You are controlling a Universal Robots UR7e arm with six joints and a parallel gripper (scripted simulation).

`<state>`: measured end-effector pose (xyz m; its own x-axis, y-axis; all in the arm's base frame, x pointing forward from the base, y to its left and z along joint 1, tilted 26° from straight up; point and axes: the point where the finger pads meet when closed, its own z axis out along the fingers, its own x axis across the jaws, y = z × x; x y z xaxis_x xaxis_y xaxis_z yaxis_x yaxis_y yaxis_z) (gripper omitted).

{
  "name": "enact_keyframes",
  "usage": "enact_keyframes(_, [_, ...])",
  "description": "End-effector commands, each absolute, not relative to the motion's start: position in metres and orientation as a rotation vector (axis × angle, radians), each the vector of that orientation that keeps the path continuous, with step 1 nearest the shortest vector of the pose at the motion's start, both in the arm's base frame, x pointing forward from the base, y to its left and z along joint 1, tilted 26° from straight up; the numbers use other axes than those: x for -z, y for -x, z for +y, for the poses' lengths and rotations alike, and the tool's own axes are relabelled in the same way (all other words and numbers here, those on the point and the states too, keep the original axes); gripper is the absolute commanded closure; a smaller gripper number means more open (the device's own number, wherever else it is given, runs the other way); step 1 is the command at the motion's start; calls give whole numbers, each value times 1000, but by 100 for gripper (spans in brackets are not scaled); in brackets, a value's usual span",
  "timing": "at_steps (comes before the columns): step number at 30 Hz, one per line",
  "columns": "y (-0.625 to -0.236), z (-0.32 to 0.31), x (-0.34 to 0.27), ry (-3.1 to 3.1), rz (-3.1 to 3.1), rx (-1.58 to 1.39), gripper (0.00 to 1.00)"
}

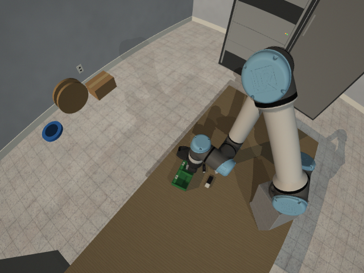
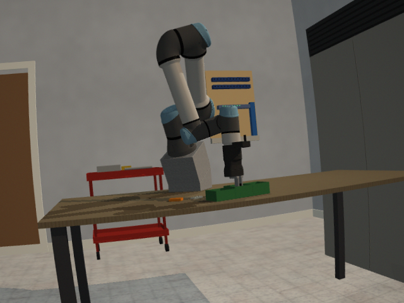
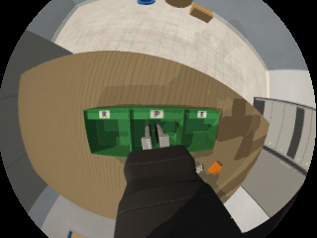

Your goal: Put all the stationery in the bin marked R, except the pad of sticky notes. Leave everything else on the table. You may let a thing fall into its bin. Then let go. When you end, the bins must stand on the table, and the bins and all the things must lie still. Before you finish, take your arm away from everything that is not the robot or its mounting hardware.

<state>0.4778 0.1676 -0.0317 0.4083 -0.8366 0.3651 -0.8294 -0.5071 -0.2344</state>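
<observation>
The green bin marked R is the left one of three joined bins in the wrist view; its inside shows only green surfaces and shadow. My gripper points down with its fingertips in the middle bin, marked P. The fingers stand a little apart, and I see nothing held between them. A black-and-white block and a small black thing lie on the table beside the bins. A small whitish thing lies near an orange thing.
The third bin is at the right end of the row in the wrist view; its letter is hard to read. The bins stand near an edge of the wooden table. My grey base block stands across from them.
</observation>
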Motion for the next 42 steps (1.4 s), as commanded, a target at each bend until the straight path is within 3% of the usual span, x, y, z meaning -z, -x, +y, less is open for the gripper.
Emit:
enact_keyframes(1, [-478,168,31,2622,1551,696,69])
enact_keyframes(42, [-455,180,-22,2621,1550,696,69])
